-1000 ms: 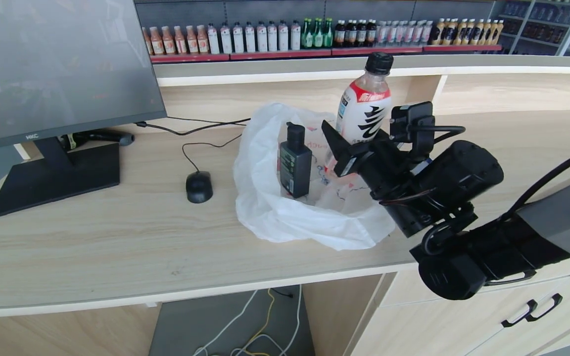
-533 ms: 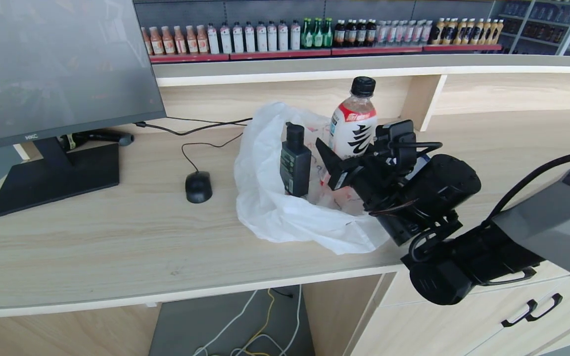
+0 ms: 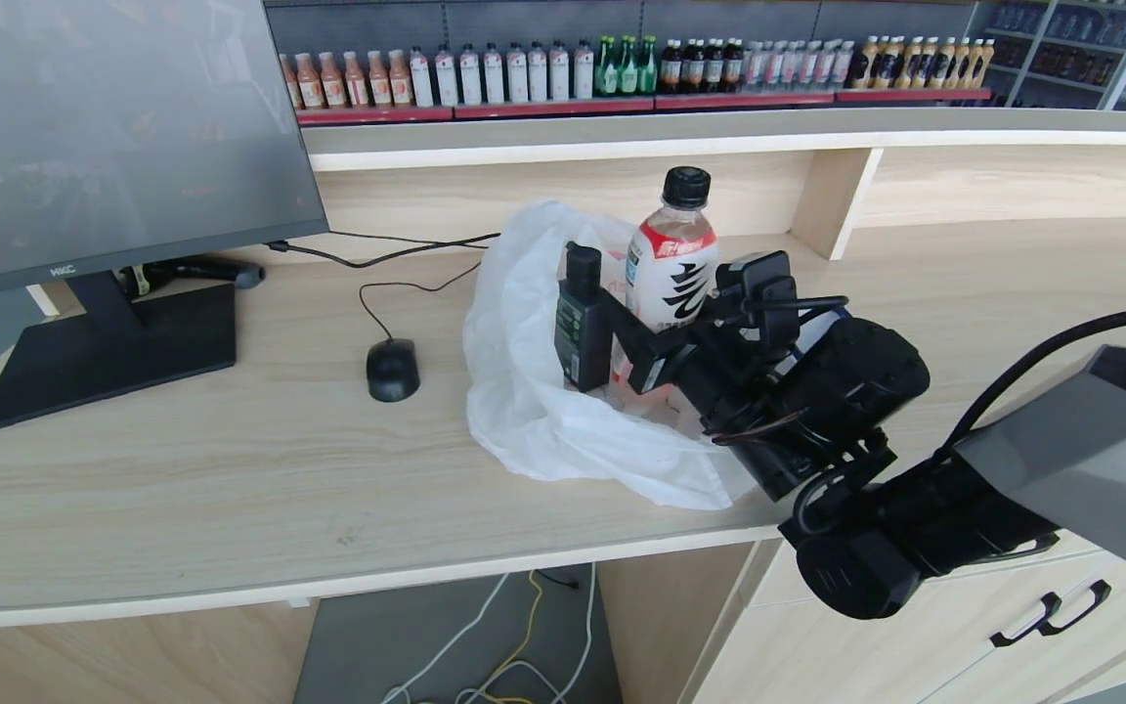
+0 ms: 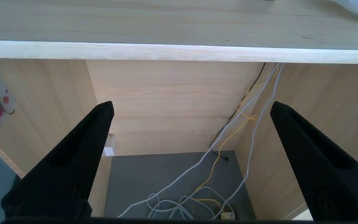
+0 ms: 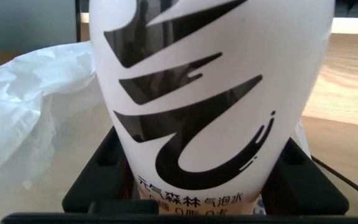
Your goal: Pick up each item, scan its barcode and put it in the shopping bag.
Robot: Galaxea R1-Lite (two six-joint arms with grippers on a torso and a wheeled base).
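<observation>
- The right gripper (image 3: 656, 354) pinches the drink bottle (image 3: 672, 279) low on its body. This keeps the bottle upright, probably so it can settle on its base in the white shopping bag (image 3: 543, 420).
- The drink bottle sits just beside the black bottle (image 3: 583, 328) standing in the bag.
- The left gripper (image 4: 191, 106) hangs spread in front of the counter (image 3: 231, 469), out of the way.
- Compared with a second ago, the drink bottle is lower and nearer the black bottle.

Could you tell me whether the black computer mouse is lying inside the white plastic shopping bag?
No, the black computer mouse lies on the wooden counter beside the white plastic shopping bag, apart from it.
</observation>
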